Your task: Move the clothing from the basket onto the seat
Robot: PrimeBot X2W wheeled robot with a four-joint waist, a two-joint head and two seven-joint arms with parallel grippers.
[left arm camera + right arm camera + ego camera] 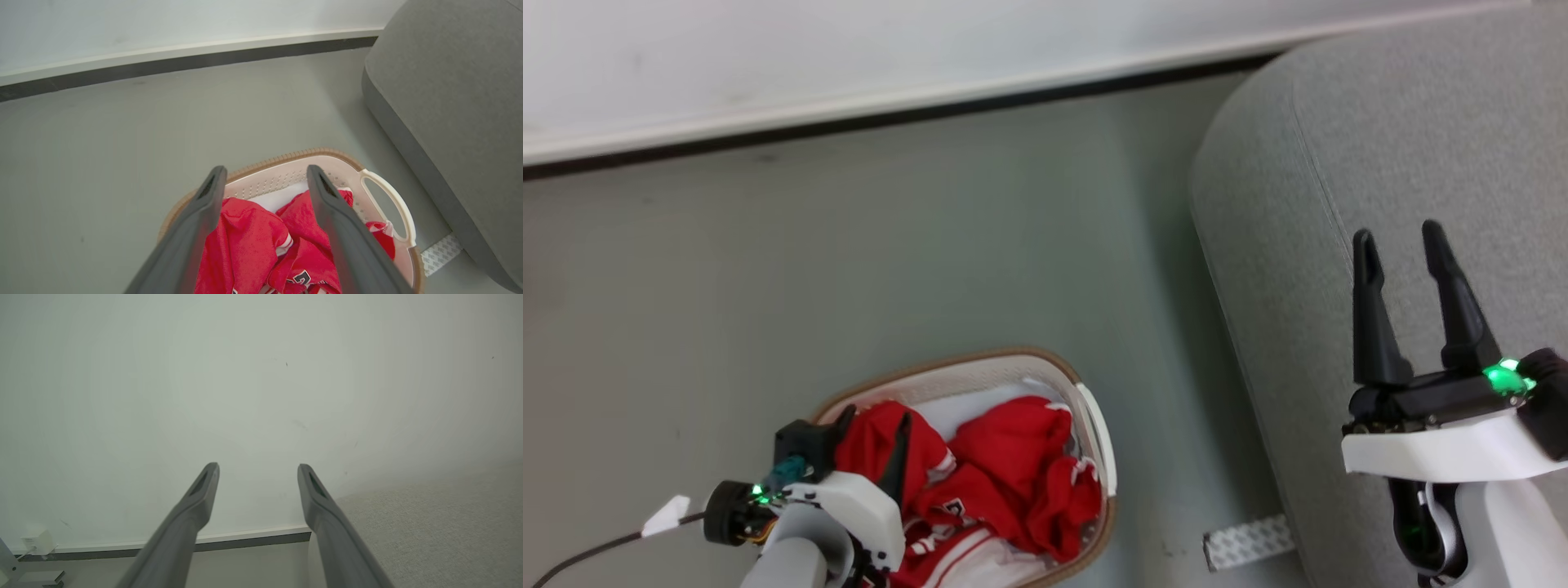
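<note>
Clothing sits heaped in the basket. Left gripper hangs just over the basket, fingers spread and empty, the heap directly below its tips. Right gripper, likewise spread and empty, is well to the basket's right, above the seat; left arm is nearer, so it likely makes the pick.

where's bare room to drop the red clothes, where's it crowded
The seat is bare beyond the open right gripper. The floor between basket, wall and seat is bare too. Crowded: the basket, heaped with clothing.
</note>
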